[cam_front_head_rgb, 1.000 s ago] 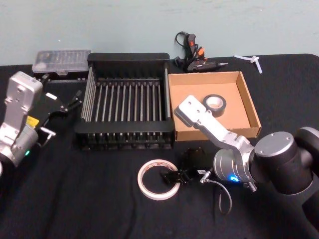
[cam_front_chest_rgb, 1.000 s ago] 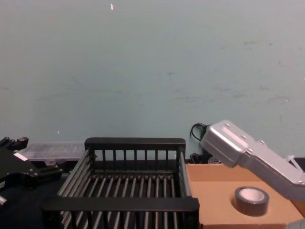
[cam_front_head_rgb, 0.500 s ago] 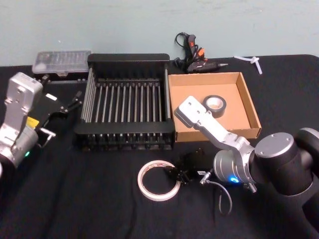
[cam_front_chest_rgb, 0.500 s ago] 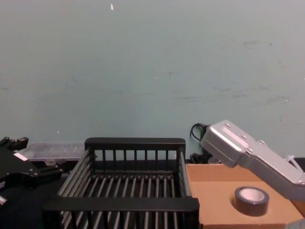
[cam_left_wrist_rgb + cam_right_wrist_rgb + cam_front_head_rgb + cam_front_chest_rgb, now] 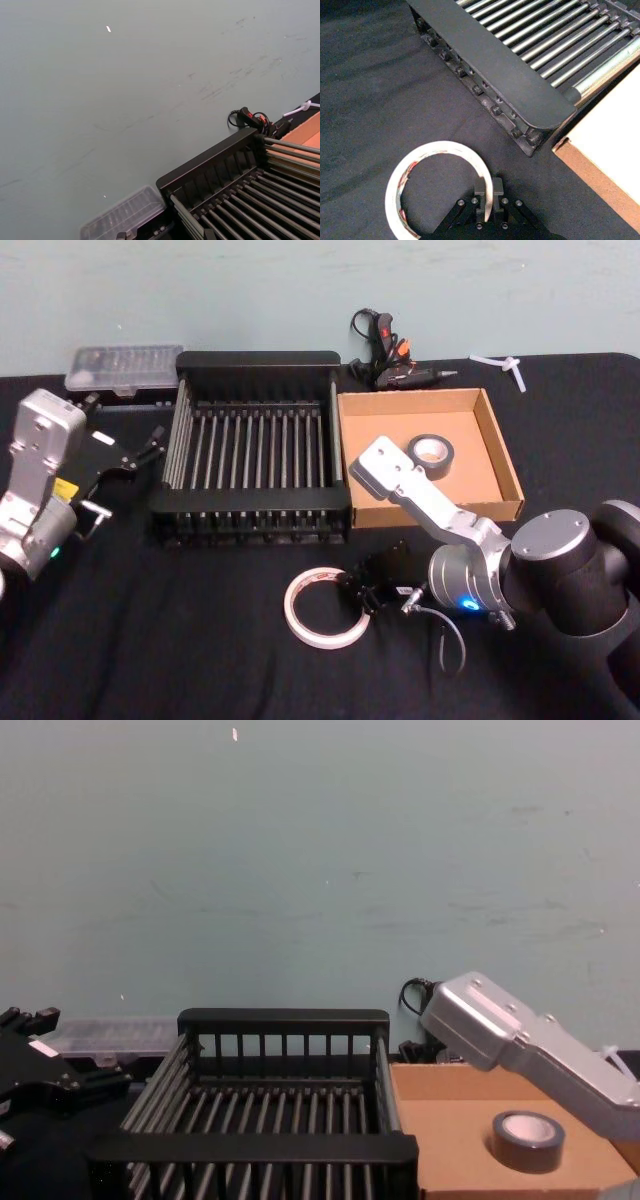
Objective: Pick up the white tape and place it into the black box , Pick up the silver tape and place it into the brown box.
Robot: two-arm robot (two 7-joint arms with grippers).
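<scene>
Since a second ago, the white tape (image 5: 325, 607) has slid a little right across the black bench (image 5: 180, 640), pulled by the right tool (image 5: 352, 592), whose fingers are closed on the roll's near wall, one inside the hole and one outside, as the right wrist view shows. The roll lies flat in front of the black box (image 5: 256, 522), well apart from it. The silver tape (image 5: 431, 452) already sits in the brown box (image 5: 505, 465).

The step in hand appears to be lifting the white tape. Doing it well likely means keeping the pinch firm on the thin wall, raising it high enough to pass the thick near rim, then carrying it over the slats before letting go.

The left tool (image 5: 140, 450) is parked left of the black box, fingers apart.
</scene>
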